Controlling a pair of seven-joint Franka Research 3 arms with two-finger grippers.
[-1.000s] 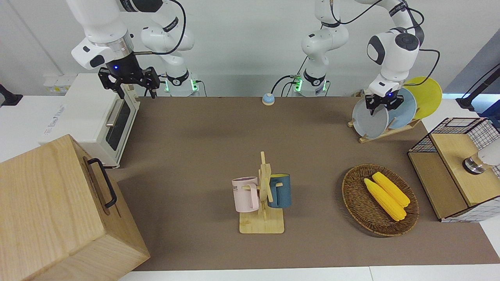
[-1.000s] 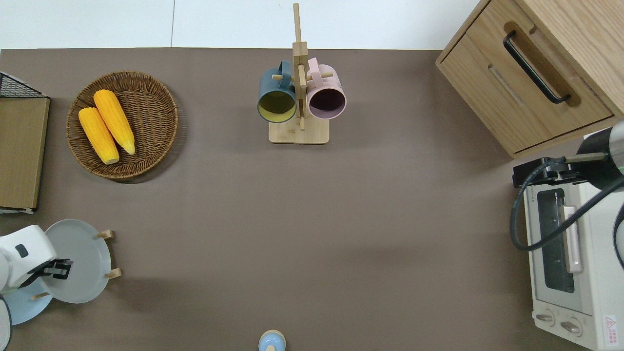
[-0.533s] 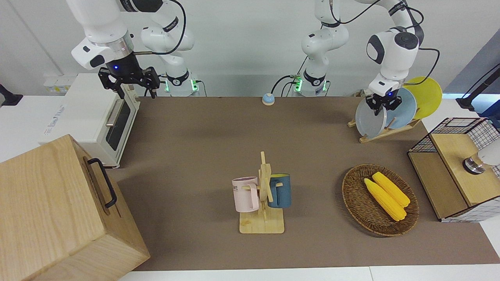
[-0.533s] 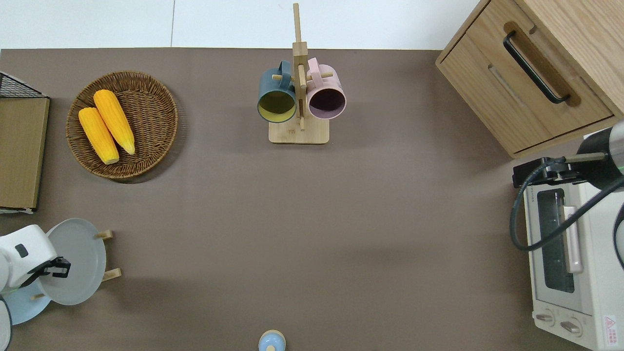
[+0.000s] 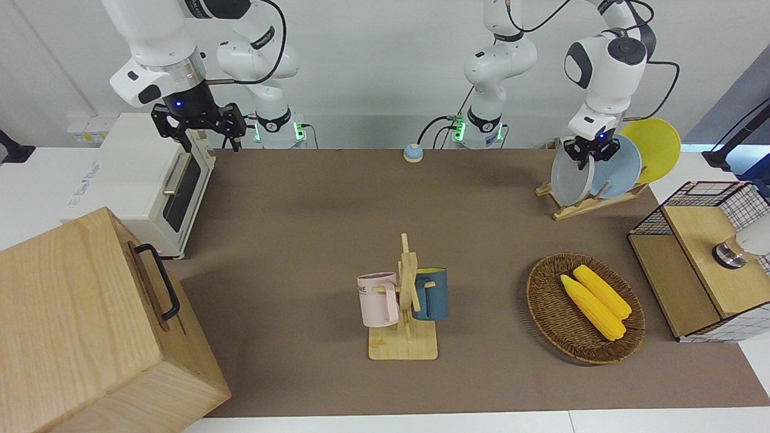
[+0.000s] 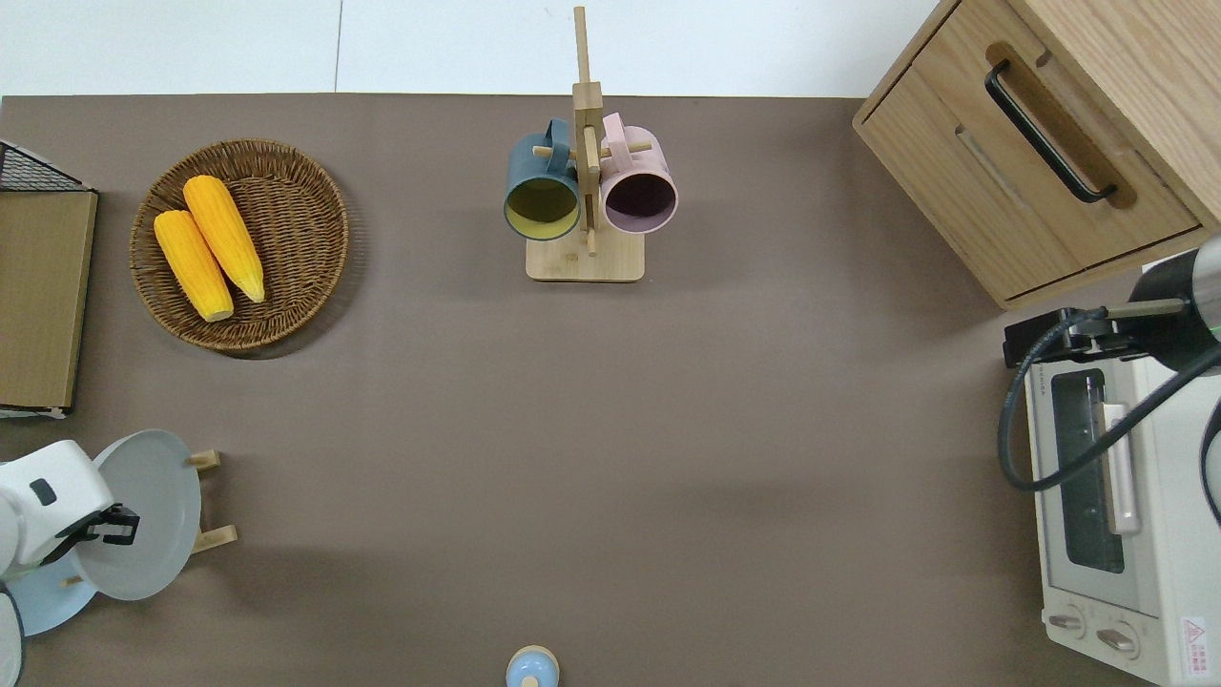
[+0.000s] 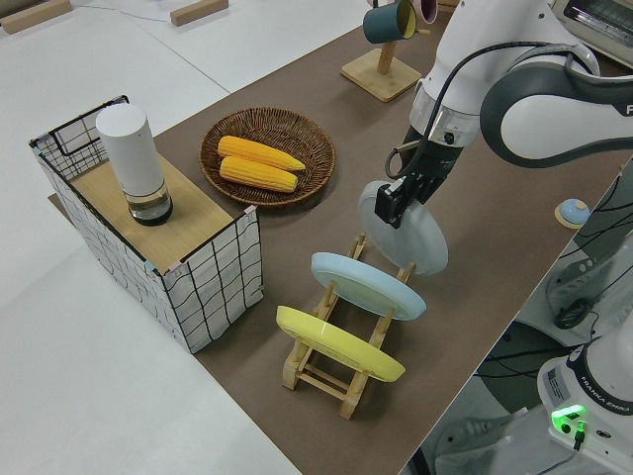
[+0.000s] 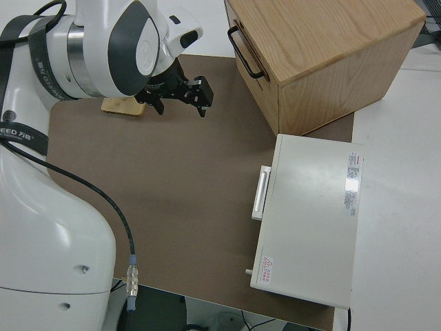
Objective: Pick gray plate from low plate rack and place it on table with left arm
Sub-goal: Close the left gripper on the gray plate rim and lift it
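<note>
Bench (image 5: 481,240): brown matte top, white edges. Wooden drawer cabinet (image 5: 90,325) with a black handle stands at the right arm's end, the white toaster oven (image 5: 144,180) beside it, nearer to the robots.

Left arm (image 5: 604,66): bent down over the low plate rack (image 5: 592,204), which sits at the left arm's end of the bench, close to the robots.

Right arm: parked. Right end effector (image 8: 180,93), fingers apart, holding nothing.

Wicker basket (image 5: 585,308) with two corn cobs (image 5: 595,304): farther from the robots than the rack. Mug tree (image 5: 406,300) at mid-bench carries a pink mug and a dark blue mug.

Yellow plate (image 7: 336,341) and sky-blue plate (image 7: 368,285): both leaning in rack slots.

Gray plate (image 7: 406,230): clamped at its upper rim by the left end effector (image 7: 396,193), tilted steeply. In the left side view it appears raised clear of the rack, over the rack's end farthest from the yellow plate.

Small blue bell (image 5: 412,153): at the bench edge nearest the robots, between the two arm bases.
</note>
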